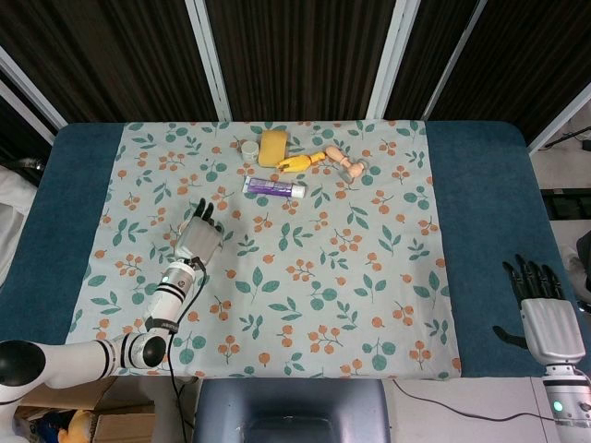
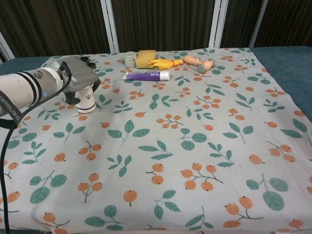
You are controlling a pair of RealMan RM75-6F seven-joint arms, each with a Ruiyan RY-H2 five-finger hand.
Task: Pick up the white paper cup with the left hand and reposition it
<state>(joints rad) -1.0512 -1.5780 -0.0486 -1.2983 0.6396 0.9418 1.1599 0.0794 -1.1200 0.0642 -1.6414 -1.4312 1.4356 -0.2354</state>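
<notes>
The white paper cup (image 2: 87,101) stands on the floral cloth (image 2: 195,146) at the left, its lower part with a dark logo showing in the chest view. My left hand (image 2: 73,75) sits over its upper part with the fingers curled around it, gripping it. From the head view the left hand (image 1: 198,240) hides the cup. My right hand (image 1: 545,314) hangs off the table's right front corner, fingers spread, holding nothing.
At the back of the cloth lie a small white jar (image 1: 249,149), a yellow sponge (image 1: 273,147), a yellow toy (image 1: 300,161), a wooden figure (image 1: 347,165) and a purple tube (image 1: 273,187). Blue tabletop (image 1: 480,185) borders the cloth on both sides.
</notes>
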